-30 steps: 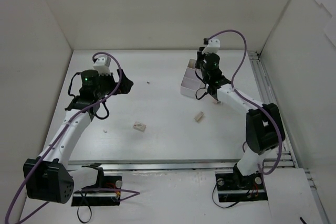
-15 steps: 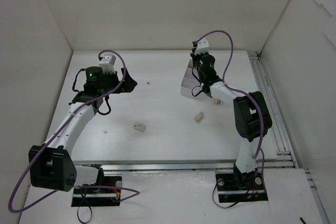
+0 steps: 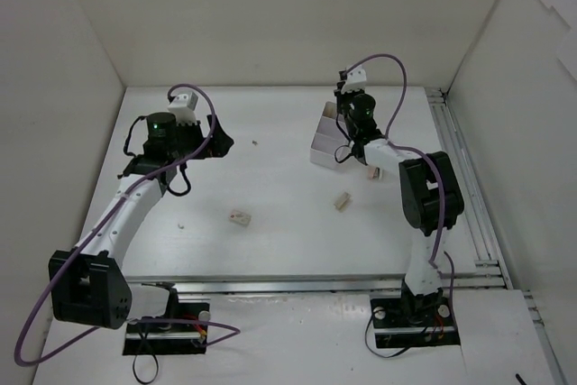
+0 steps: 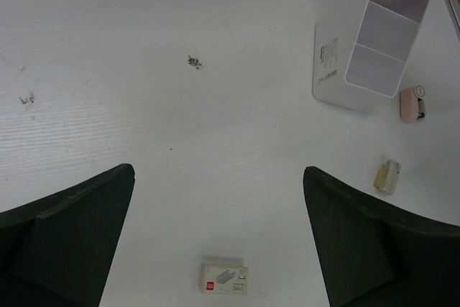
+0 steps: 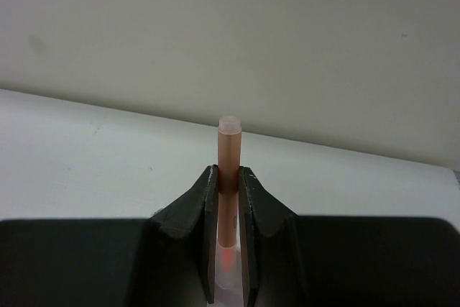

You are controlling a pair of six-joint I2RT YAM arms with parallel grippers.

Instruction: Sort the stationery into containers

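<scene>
Right wrist view: jaws of the right gripper [image 5: 228, 177] clamp an upright orange pen [image 5: 229, 145]. Jaws of the left gripper [image 4: 218, 174] stand wide apart over the table [image 4: 144, 70]. Toward the table's far edge, right of middle, the white box [image 4: 332, 70] carries a side label, its print unreadable.

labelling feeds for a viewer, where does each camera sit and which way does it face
Top external: above and behind the robot, looking down on the table; left arm and right arm show whole.
Left wrist: looks down at the white box and a beige eraser; the left gripper, open, shows fingers in the bottom corners.
Right wrist: faces the back wall; the right gripper is shut on an upright orange pen.
Shared: top external and left wrist both show box and eraser.
</scene>
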